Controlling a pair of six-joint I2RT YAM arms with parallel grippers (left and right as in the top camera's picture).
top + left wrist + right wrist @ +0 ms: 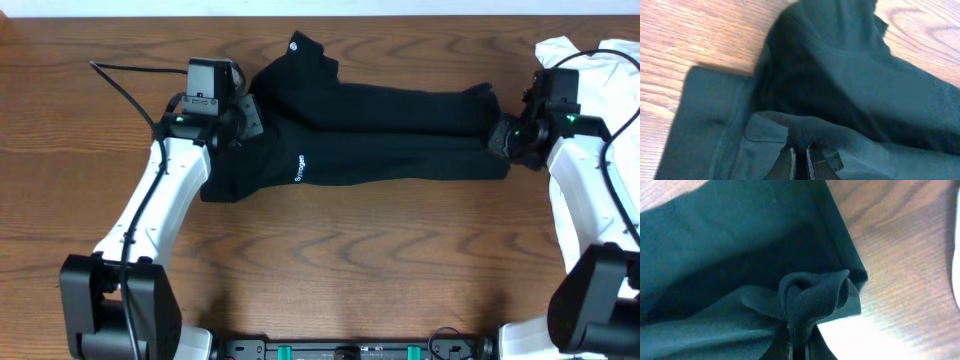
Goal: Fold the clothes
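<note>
The black short-sleeved collared shirt of soft thin fabric (370, 135) lies stretched across the far half of the brown wood-grain desk (330, 270), folded lengthwise into a long band, with its small white logo print (300, 167) facing up towards the left end. The left claw (800, 161) is closed on a pinched fold of the black fabric at the shirt's left end, close to the collar. The right claw (799, 347) is closed on a bunched wad of the same fabric at the shirt's right end, standing above the flat layer beneath. A crumpled white cloth garment (600, 65) sits at the far right corner of the desk, near the right claw
</note>
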